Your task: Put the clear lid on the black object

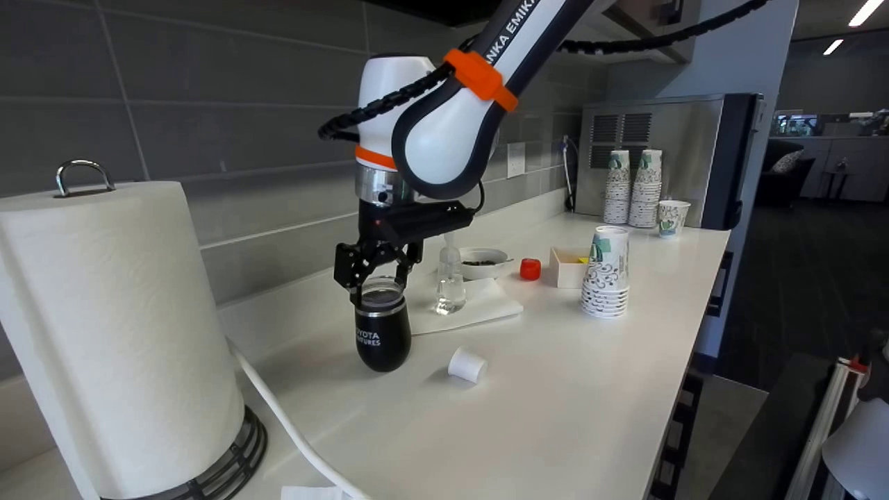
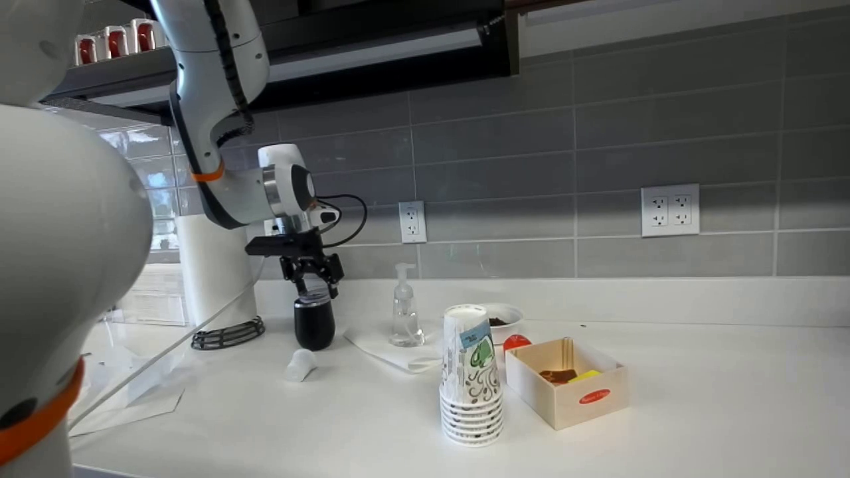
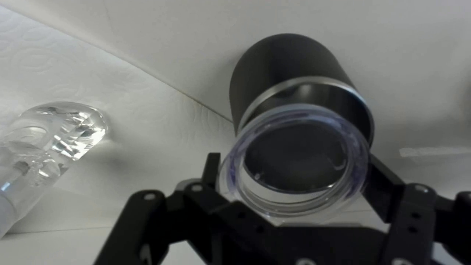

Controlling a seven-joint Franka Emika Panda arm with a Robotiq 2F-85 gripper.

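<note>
The black cup (image 1: 383,340) stands upright on the counter, with a silver band near its rim and white lettering; it also shows in an exterior view (image 2: 315,328) and in the wrist view (image 3: 285,59). My gripper (image 3: 294,167) points down with its fingers shut on opposite sides of the clear lid (image 3: 296,147), a round see-through ring. In both exterior views the lid (image 1: 381,286) is right at the cup's mouth. In the wrist view it overlaps the mouth, and its near edge reaches past the rim. I cannot tell whether lid and cup touch.
A small white cylindrical piece (image 1: 467,365) lies near the cup. A clear soap bottle (image 2: 405,312) stands on a paper towel (image 2: 382,348). The paper towel roll (image 1: 118,326), a white cable (image 1: 292,423), stacked paper cups (image 2: 471,372) and a wooden box (image 2: 571,398) are also on the counter.
</note>
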